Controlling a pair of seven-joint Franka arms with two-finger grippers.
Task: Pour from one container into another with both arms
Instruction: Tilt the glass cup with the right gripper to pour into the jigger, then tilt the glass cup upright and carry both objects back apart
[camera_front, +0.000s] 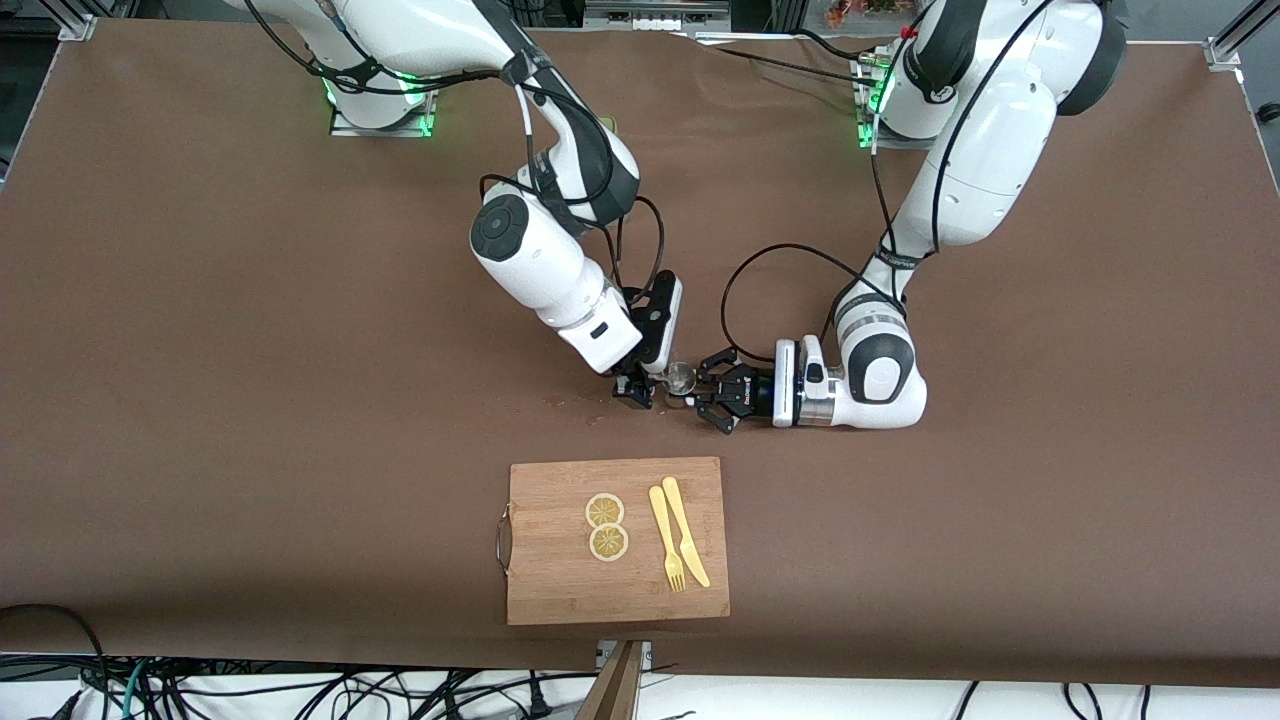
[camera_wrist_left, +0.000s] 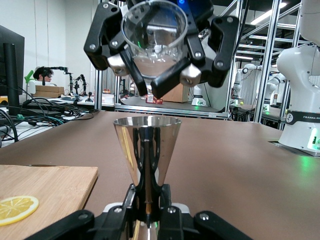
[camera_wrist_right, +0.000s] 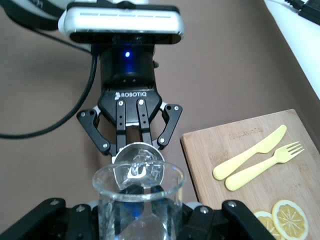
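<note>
My left gripper (camera_front: 699, 393) reaches in level over the middle of the table and is shut on the waist of a steel cone-shaped jigger (camera_front: 682, 377), held upright. In the left wrist view the jigger (camera_wrist_left: 146, 145) rises from between my fingers (camera_wrist_left: 165, 197). My right gripper (camera_front: 636, 388) comes down from above and is shut on a clear glass cup (camera_wrist_left: 155, 32). The cup is tipped with its mouth over the jigger's rim. The right wrist view shows the cup (camera_wrist_right: 137, 200) in my jaws and the jigger's open top (camera_wrist_right: 139, 165) just past its lip. I see no liquid.
A wooden cutting board (camera_front: 560, 590) lies nearer the front camera than the grippers. On it are two lemon slices (camera_front: 605, 525), a yellow fork (camera_front: 665, 540) and a yellow knife (camera_front: 686, 530). Small dark specks (camera_front: 598, 412) mark the brown table cover beside the right gripper.
</note>
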